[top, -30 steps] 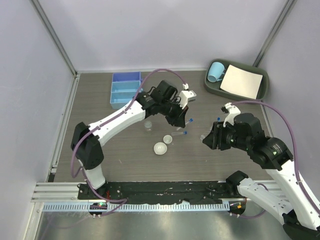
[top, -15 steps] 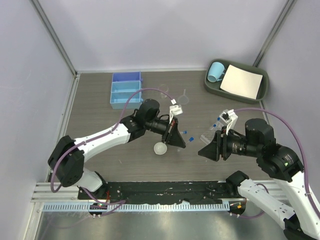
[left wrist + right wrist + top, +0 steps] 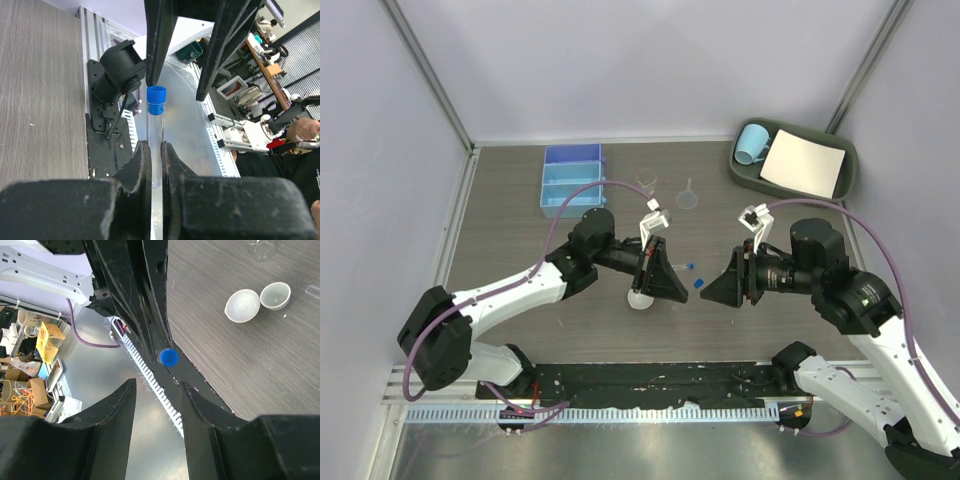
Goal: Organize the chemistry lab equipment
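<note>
Holding tube (image 3: pixel 155 130) off worktop (image 3: pixel 40 90).
Pinching tube in left jaws, blue cap (image 3: pixel 156 99) pointing toward right jaws; holding right jaws spread, gripping nothing; noting two dishes (image 3: pixel 242 305) side by side on worktop.

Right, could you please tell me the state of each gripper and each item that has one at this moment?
left gripper: shut on the held tube
held tube: capped, clamped, raised
right gripper: open, holding nothing
white dishes: upright, empty
loose tubes: capped, lying flat on the table
blue bin: looks empty
</note>
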`<action>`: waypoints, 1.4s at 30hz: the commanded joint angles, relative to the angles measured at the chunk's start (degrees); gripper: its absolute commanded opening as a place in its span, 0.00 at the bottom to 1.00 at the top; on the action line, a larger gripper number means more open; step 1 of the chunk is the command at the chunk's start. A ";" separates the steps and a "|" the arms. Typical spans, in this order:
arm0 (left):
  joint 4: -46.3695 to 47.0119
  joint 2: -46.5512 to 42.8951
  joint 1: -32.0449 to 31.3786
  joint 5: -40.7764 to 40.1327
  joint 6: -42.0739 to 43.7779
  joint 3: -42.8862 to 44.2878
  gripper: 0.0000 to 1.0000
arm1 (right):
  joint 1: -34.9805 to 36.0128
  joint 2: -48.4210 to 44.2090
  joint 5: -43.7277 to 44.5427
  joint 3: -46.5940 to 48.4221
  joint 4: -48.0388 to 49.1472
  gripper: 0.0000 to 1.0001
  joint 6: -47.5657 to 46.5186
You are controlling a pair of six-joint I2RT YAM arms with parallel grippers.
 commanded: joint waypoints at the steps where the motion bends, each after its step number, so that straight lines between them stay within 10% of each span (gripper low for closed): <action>1: 5.28 -2.21 -0.04 1.83 -1.86 -1.30 0.05 | 0.14 1.59 -0.06 2.25 7.57 0.45 -0.05; 42: 7.39 -2.74 1.45 1.65 -3.09 -1.22 0.02 | 0.93 2.56 -4.19 -4.35 15.22 0.30 3.91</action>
